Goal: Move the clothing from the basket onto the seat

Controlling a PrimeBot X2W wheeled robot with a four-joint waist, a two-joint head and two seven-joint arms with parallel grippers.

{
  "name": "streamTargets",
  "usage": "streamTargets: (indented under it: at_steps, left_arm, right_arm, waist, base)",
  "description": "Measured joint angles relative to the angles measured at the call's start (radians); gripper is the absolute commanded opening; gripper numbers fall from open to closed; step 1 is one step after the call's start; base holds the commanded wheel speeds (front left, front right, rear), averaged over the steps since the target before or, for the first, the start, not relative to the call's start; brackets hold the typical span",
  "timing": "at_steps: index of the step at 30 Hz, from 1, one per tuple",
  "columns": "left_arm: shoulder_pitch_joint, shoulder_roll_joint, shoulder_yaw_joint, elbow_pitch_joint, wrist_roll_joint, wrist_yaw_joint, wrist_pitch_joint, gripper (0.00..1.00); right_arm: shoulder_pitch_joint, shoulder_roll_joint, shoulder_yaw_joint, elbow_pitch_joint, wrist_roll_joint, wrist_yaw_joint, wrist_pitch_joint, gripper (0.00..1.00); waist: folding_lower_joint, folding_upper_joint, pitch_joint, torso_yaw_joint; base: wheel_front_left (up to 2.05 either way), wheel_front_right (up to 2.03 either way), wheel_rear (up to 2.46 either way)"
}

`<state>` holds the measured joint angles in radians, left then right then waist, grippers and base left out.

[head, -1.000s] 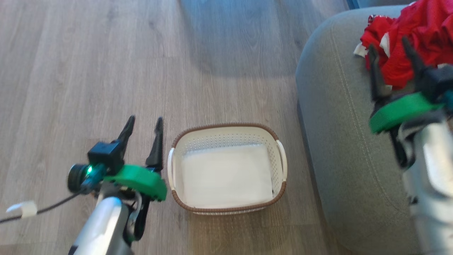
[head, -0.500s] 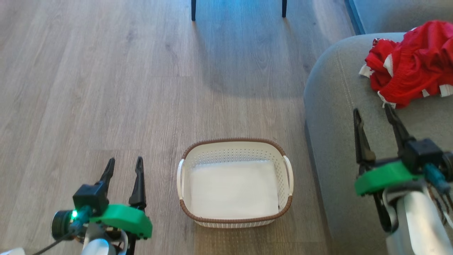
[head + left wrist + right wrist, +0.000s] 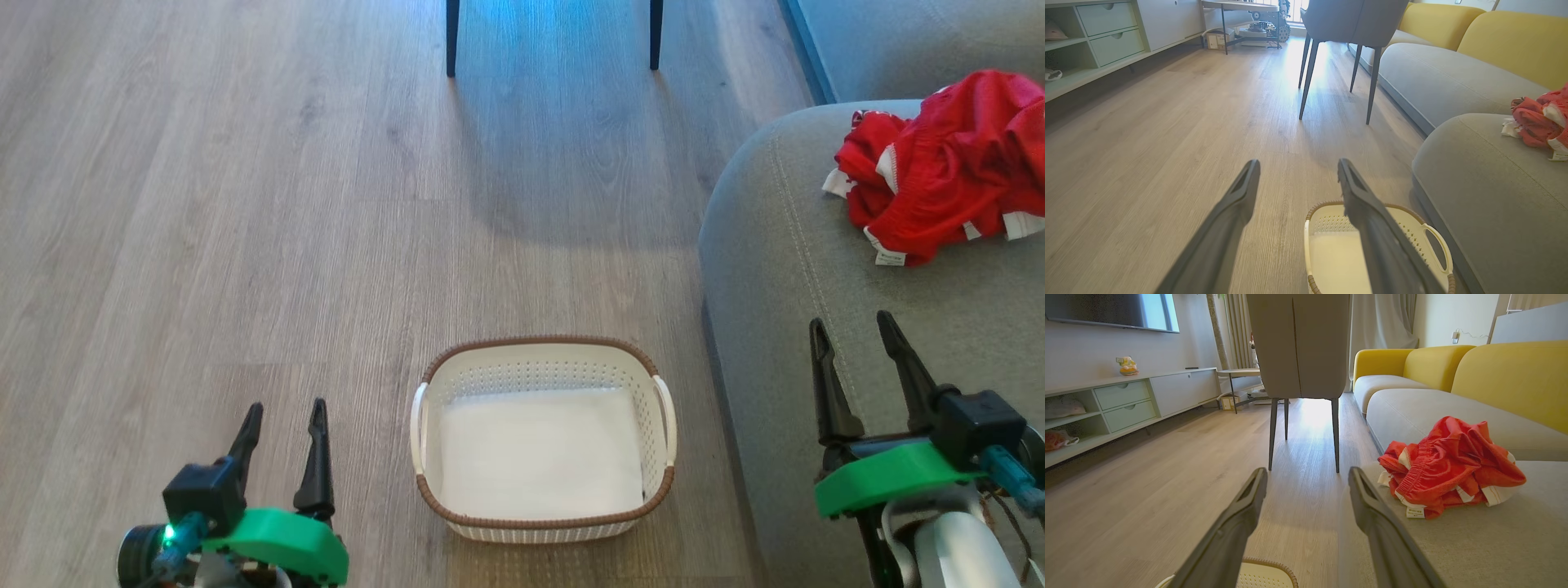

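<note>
Now, clothing [image 3: 947, 196]: you have a crumpled heap of bright red fabric with white trim, lying on the far right part of the seat; a small white label sticks out at its near edge.
Seat [image 3: 784, 327]: a big grey cushion with rounded corners and stitched seams, on your right, carrying the clothing.
Basket [image 3: 539, 371]: white, perforated and brown-rimmed, upright on the wooden floor [image 3: 245, 204] just beside the seat's left edge; its pale flat bottom is in plain view.
Right pincer [image 3: 849, 320]: above the near part of the seat, pointing towards the clothing but apart from it; its two fingers stand parted with open air between them.
Left pincer [image 3: 287, 405]: over the floor to the left of the basket, near it without touching; fingers parted fully, gripping air alone.
Chair [image 3: 1298, 343]: grey, on thin dark legs, standing on the floor beyond the basket.
Backrests [image 3: 1515, 375]: yellow, rising behind the grey cushions.
</note>
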<state>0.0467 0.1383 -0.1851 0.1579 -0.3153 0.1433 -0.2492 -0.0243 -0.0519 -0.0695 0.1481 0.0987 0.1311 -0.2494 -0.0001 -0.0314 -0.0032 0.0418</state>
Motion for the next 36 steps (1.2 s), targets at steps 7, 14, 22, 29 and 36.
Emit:
streamTargets:
  at_steps: [7, 14, 22, 29, 36]
  left_arm:
    - [0.018, -0.009, 0.026, 0.002, 0.001, 0.001, 0.000, 1.00]
    - [0.039, -0.010, 0.045, 0.020, 0.008, 0.000, 0.000, 1.00]
    - [0.039, -0.017, 0.059, 0.017, 0.028, -0.009, 0.000, 1.00]
    - [0.038, -0.030, 0.066, 0.005, 0.042, -0.018, 0.000, 1.00]
    - [0.037, -0.039, 0.086, -0.003, 0.052, -0.034, 0.000, 1.00]
  right_arm:
    - [0.018, 0.001, -0.007, -0.013, 0.010, 0.000, 0.000, 1.00]
    - [0.040, 0.001, -0.022, -0.014, 0.010, 0.000, 0.008, 1.00]
    - [0.041, 0.002, -0.025, 0.015, 0.017, 0.000, 0.009, 1.00]
    - [0.040, 0.002, -0.028, 0.032, 0.017, 0.000, 0.009, 1.00]
    - [0.040, 0.002, -0.028, 0.053, 0.017, 0.000, 0.009, 1.00]
  waist:
    - [0.0000, 0.0000, -0.015, 0.000]
    - [0.0000, 0.0000, -0.016, -0.002]
    - [0.0000, -0.0001, -0.010, -0.001]
    - [0.0000, -0.0001, -0.008, -0.002]
    - [0.0000, -0.0001, -0.009, -0.001]
  base:
    - [0.00, 0.00, 0.00]
    - [0.00, 0.00, 0.00]
    - [0.00, 0.00, 0.00]
    - [0.00, 0.00, 0.00]
    - [0.00, 0.00, 0.00]
